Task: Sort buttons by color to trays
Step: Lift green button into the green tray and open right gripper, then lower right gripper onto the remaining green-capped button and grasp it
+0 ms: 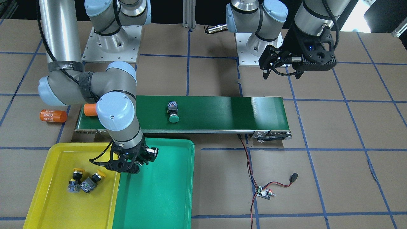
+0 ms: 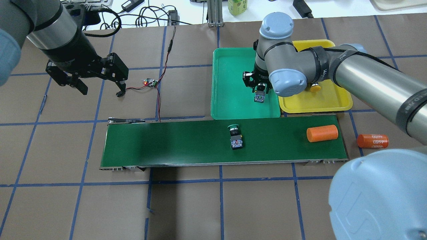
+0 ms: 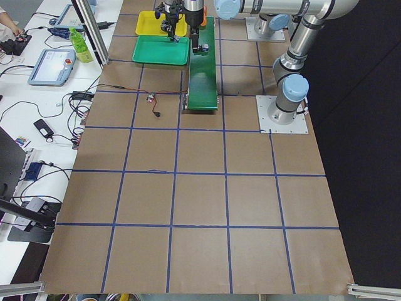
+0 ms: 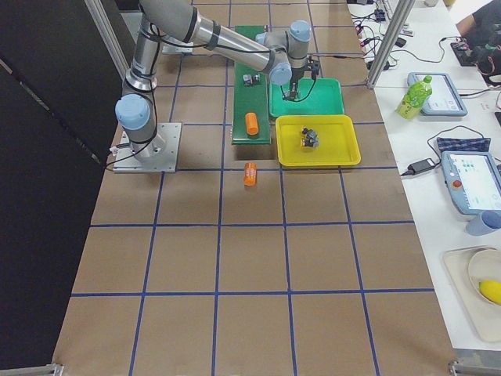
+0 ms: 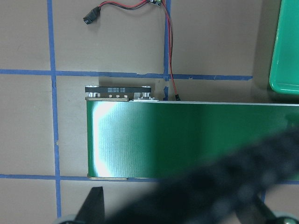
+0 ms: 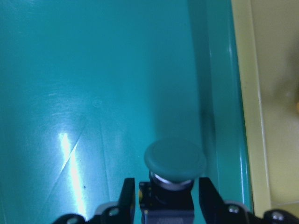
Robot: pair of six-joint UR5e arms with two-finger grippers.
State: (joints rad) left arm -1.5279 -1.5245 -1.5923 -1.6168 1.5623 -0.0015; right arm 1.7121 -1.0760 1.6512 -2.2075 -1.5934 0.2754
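My right gripper is opening to let go of a green-capped button over the green tray close to the wall beside the yellow tray. In the right wrist view the fingers stand apart on both sides of the button's dark body and its cap points away from the camera. Another green button lies on its side on the conveyor. Two yellow buttons lie in the yellow tray. My left gripper hangs open and empty above the table, beyond the conveyor's left end.
The long dark-green conveyor runs across the table in front of the trays. One orange cylinder lies on its right end and another on the table beside it. A small circuit board with red-black wires sits near the left gripper.
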